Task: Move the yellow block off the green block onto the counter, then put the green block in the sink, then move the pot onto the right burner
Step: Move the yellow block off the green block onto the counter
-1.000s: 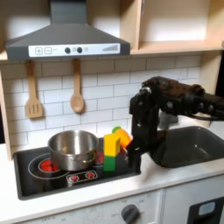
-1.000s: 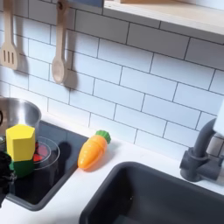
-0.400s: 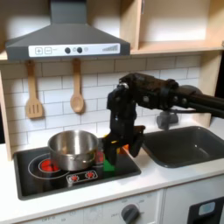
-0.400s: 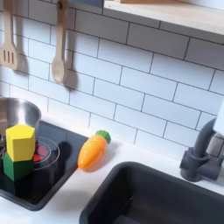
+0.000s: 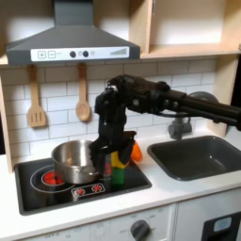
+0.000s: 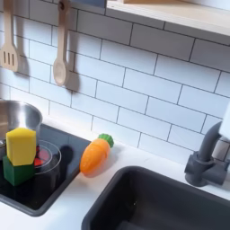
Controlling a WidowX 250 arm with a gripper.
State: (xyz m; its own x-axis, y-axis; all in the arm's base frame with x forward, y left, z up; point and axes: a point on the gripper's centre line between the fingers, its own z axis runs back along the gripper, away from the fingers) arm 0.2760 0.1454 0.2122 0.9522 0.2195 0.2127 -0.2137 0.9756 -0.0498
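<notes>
A toy kitchen w/ white subway-tile backsplash is seen in both exterior views, fitted w/ a grey range hood up top and two wooden utensils, a slotted spatula and a spoon, hung on the wall. The counter is a smooth white worktop, w/ a black stove panel set into it at the first exterior view's left and the sink, a dark grey basin w/ arched faucet, at the first exterior view's right. The pot, shiny steel, is seated on the stove over a red burner ring, at the first exterior view's left. The green block is placed on the stove just beside the pot, and the yellow block is stacked on top of it, touching; the stack is shown clearly in the second exterior view. An orange carrot toy w/ green tip is laid on the counter between stove and sink, apart from the blocks. The black arm is reached in from the first exterior view's right and bent down, w/ the gripper held low over the blocks, next to the pot's rim. Its jaws are spread wide.
</notes>
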